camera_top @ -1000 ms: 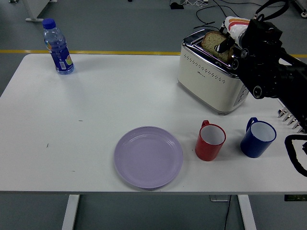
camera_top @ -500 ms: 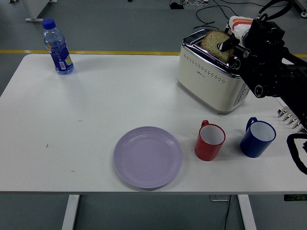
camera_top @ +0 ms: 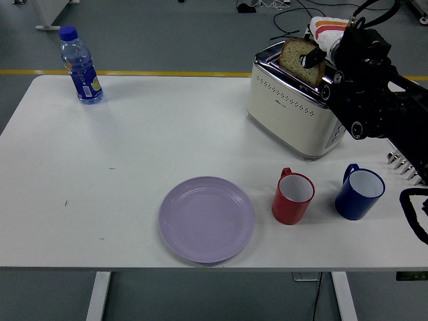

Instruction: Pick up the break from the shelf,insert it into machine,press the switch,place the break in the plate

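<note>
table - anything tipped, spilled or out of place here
Nothing stands out. The water bottle, red mug and blue mug stand upright, and the purple plate lies flat and bare. The bread slice sticks up tilted from the toaster only because the right hand grips it.

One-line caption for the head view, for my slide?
Right hand holds bread slice partly above the toaster slot; purple plate waits empty.

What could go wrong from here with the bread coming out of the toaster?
1. The right hand pinches the brown bread slice across its face, so it may slip or tear.
2. The slice's lower end sits at the slot of the cream toaster and could snag.
3. The path to the lilac round plate passes near the red mug, which could be knocked.
</note>
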Robot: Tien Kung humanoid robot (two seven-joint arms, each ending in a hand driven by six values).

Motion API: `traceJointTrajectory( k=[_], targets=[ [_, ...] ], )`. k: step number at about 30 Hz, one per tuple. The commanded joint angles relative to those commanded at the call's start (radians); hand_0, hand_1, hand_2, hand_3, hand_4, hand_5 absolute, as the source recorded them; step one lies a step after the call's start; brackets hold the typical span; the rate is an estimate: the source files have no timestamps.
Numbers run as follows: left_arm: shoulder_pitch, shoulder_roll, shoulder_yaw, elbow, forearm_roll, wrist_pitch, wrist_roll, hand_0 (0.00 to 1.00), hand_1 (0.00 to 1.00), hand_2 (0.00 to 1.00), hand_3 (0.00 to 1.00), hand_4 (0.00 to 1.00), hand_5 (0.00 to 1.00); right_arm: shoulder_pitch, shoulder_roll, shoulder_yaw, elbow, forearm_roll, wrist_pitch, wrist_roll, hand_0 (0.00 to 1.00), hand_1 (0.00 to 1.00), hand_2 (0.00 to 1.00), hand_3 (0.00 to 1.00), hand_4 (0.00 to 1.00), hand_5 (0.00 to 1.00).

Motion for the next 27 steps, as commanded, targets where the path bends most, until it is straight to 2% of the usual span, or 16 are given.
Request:
traceJointTrajectory(
  k=[9,17,27],
  targets=[
    [0.006,0.000,-0.005,0.000,0.007,0.000,0.002,0.687,0.583,0.643,0.676,0.436,0.998,-0.003,0.000,0.002,0.037,-0.005,-0.026,0.001,0.145,0.248,0.341,0.453,0.499,0.002],
    [0.015,0.000,-0.020,0.000,0.022,-0.002,0.006,0.687,0.581,0.640,0.676,0.435,0.998,-0.016,-0.001,0.058,0.147,-0.018,-0.060,-0.001,0.147,0.216,0.332,0.442,0.457,0.002],
    [0.024,-0.001,-0.049,0.000,0.055,-0.004,0.015,0.687,0.580,0.640,0.676,0.434,0.998,-0.043,-0.103,0.151,0.327,-0.005,-0.124,-0.010,0.144,0.209,0.326,0.433,0.446,0.002]
  ],
)
